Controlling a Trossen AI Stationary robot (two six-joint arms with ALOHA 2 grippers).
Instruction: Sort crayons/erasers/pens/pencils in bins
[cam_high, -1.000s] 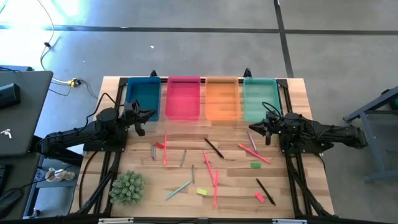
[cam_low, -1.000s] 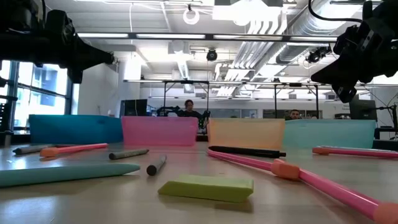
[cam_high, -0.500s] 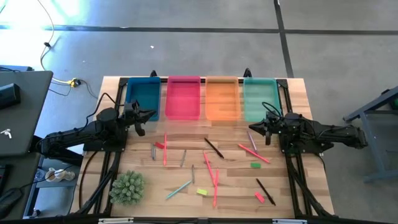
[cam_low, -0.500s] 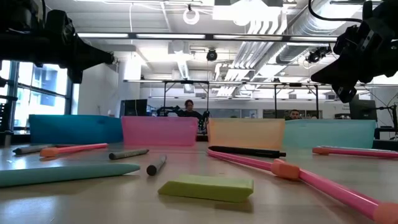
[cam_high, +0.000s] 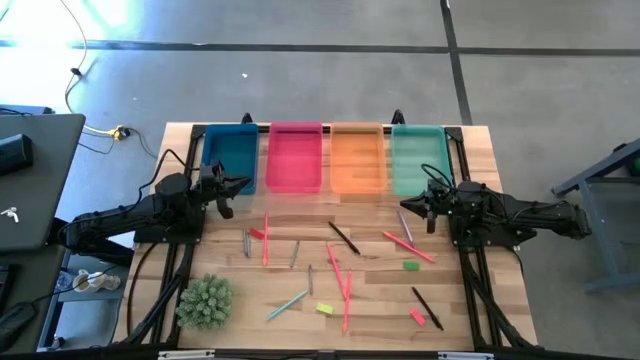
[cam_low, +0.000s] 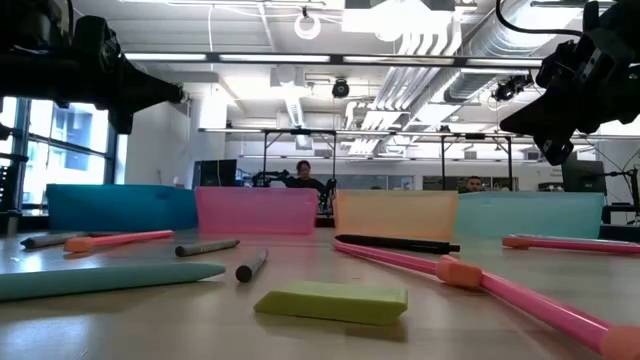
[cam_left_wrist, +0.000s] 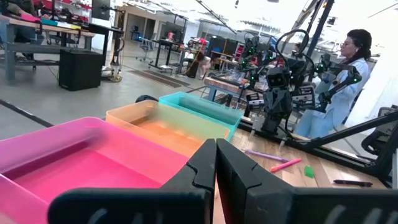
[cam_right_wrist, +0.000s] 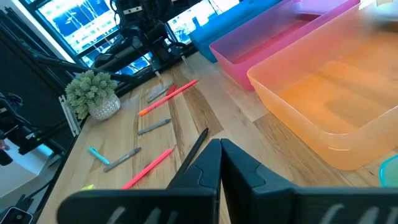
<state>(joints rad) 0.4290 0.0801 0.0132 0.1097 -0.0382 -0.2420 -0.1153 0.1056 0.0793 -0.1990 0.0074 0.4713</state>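
Four bins stand in a row along the far edge: blue (cam_high: 230, 158), pink (cam_high: 295, 158), orange (cam_high: 358, 158) and teal-green (cam_high: 418, 158). On the wood in front of them lie pink-red pencils (cam_high: 265, 240), dark pens (cam_high: 343, 237), short grey crayons (cam_high: 295, 254) and erasers, among them a green one (cam_high: 410, 265) and a yellow one (cam_high: 324, 309). My left gripper (cam_high: 243, 184) hovers shut near the blue bin's front edge, holding nothing. My right gripper (cam_high: 406, 204) hovers shut in front of the teal-green bin, above a purple pen (cam_high: 404, 225).
A small potted plant (cam_high: 205, 302) stands at the near left corner. Black frame rails (cam_high: 470, 290) run along both table sides. People sit at desks in the room beyond the bins.
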